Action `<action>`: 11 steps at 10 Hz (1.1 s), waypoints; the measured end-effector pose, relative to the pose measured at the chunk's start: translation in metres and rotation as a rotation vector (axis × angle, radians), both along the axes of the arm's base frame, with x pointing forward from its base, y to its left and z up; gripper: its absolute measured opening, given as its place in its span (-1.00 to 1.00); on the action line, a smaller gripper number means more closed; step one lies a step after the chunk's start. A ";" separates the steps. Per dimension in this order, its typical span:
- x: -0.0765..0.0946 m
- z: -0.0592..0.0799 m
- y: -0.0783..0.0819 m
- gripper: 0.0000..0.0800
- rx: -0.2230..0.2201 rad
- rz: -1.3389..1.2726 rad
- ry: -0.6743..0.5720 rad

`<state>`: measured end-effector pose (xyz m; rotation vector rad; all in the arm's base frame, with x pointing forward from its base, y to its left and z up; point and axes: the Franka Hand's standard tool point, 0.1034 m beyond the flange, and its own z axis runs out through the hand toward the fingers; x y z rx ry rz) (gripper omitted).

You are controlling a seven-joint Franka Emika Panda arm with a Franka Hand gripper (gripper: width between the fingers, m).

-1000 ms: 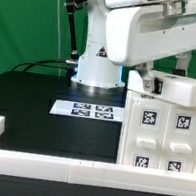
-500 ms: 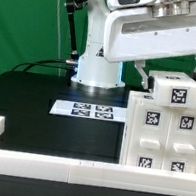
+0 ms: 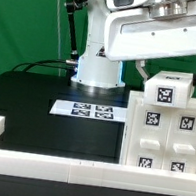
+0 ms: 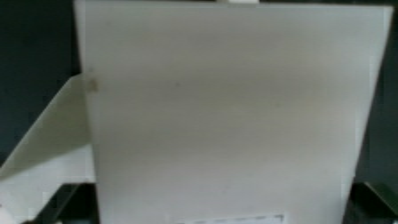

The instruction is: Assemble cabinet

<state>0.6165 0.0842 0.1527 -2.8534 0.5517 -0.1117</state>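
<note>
The cabinet stands on the black table at the exterior view's right, just behind the low white rail along the near edge. It is a large white plastic box whose front shows square black-and-white tags: two in an upper row and more on the small drawer fronts below. A smaller white block with its own tag sits on top of the box.

The end effector hangs directly over that block, one finger on each side of it; the fingers are closed on the block and hold it. In the wrist view a plain white panel fills nearly everything.

The marker board lies flat on the table before the robot base, to the cabinet's left in the exterior view.
</note>
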 end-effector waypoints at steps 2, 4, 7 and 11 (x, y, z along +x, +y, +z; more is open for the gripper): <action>0.000 0.000 0.001 0.43 0.017 -0.126 0.028; 0.000 -0.001 0.002 0.43 0.041 -0.270 0.053; -0.003 0.001 0.008 0.42 0.086 -0.539 0.091; -0.003 0.002 0.017 0.42 0.183 -0.952 0.187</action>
